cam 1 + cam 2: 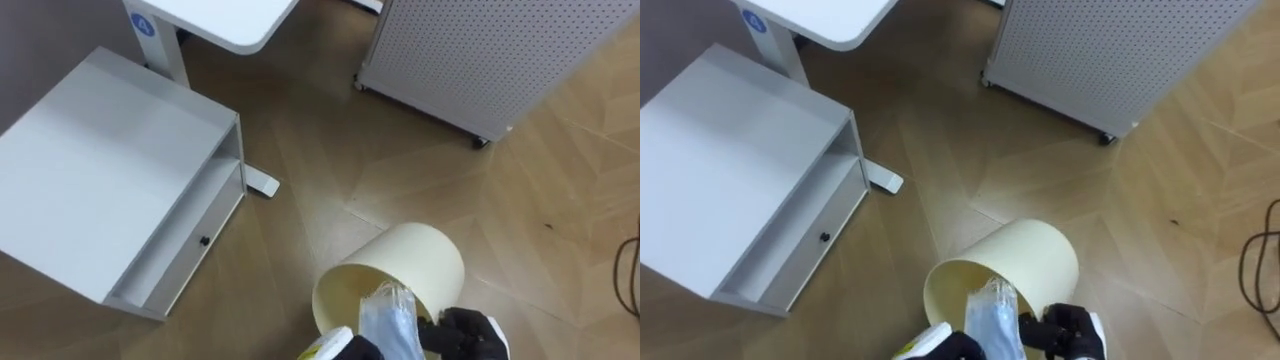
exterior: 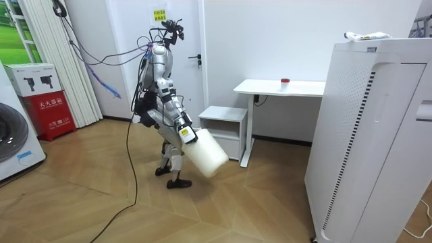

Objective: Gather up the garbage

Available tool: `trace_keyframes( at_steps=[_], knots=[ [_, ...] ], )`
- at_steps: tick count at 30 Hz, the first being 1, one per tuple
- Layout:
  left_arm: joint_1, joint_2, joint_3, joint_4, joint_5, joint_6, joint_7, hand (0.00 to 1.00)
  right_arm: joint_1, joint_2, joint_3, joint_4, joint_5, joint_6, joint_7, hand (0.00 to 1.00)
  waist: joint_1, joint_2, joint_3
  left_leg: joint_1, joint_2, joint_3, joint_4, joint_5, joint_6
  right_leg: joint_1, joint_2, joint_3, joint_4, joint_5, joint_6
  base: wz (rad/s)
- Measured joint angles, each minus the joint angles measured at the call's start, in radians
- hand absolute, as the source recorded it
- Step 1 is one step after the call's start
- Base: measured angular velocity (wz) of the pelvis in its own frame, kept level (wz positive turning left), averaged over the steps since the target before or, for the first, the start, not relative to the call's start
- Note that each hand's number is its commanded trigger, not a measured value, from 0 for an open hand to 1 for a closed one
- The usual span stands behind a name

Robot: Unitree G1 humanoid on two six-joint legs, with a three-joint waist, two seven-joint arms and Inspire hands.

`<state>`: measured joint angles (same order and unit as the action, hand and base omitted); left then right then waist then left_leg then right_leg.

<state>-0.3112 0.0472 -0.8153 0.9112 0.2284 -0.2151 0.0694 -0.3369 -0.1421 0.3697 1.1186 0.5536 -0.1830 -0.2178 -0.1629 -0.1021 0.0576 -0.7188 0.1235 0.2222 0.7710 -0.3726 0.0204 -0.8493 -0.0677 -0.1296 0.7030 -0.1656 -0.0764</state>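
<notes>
Holding the cream cylindrical waste bin (image 1: 410,265) tilted at the bottom centre of the frame, we have its open mouth turned back toward us, likely so garbage can be pushed straight in. Our right hand (image 1: 470,332), at the bin's lower right, is clamped on the rim, which steadies that tilt. The crumpled clear plastic bag (image 1: 388,315) sits in the mouth, partly inside as far as we can judge. Our left hand (image 1: 358,350) shows at the bottom edge just beside the bag; we cannot tell its grip. A white low cabinet (image 1: 100,170) stands upper left, well apart.
</notes>
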Motion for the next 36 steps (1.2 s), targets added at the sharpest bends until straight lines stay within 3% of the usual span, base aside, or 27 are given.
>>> trace_keyframes(
  at_steps=[9,12,19,29,36],
  knots=[
    [0.028,0.001,0.002,-0.001,0.001,0.035,-0.043,0.0,0.016,0.011,0.001,-0.001,0.068,-0.012,0.014,1.0,0.031,0.014,-0.0135,0.05,-0.016,0.001,-0.036,0.01,0.002,0.042,-0.01,0.002,-0.014,-0.001,0.004,0.01],
    [0.033,0.001,0.008,0.0,0.005,0.054,-0.055,0.0,0.018,0.03,0.002,0.0,0.076,-0.012,0.023,1.0,0.034,0.016,-0.0142,0.058,-0.017,0.008,-0.038,0.011,0.005,0.05,-0.013,0.002,-0.015,-0.001,0.006,0.02],
    [0.043,0.013,0.009,0.0,0.042,0.063,-0.082,0.0,0.048,0.023,0.002,0.001,0.076,-0.013,0.032,1.0,0.032,0.027,-0.0129,0.072,-0.021,0.012,-0.046,0.015,0.007,0.057,-0.017,0.006,-0.016,0.0,0.007,0.0],
    [0.05,0.013,0.082,-0.022,0.153,0.061,-0.045,0.0,0.08,0.003,-0.004,0.016,0.074,-0.035,0.071,1.0,0.038,0.073,-0.0117,0.129,-0.029,0.015,-0.073,0.015,0.007,0.11,-0.02,0.007,-0.031,-0.004,0.014,0.0],
    [0.094,0.023,0.179,-0.079,0.23,-0.004,0.023,0.0,0.154,-0.002,-0.059,0.021,0.087,-0.036,0.114,1.0,0.046,0.082,-0.0127,0.234,-0.03,0.023,-0.122,0.015,0.006,0.208,-0.007,0.018,-0.074,-0.002,0.023,-0.06]
  ],
)
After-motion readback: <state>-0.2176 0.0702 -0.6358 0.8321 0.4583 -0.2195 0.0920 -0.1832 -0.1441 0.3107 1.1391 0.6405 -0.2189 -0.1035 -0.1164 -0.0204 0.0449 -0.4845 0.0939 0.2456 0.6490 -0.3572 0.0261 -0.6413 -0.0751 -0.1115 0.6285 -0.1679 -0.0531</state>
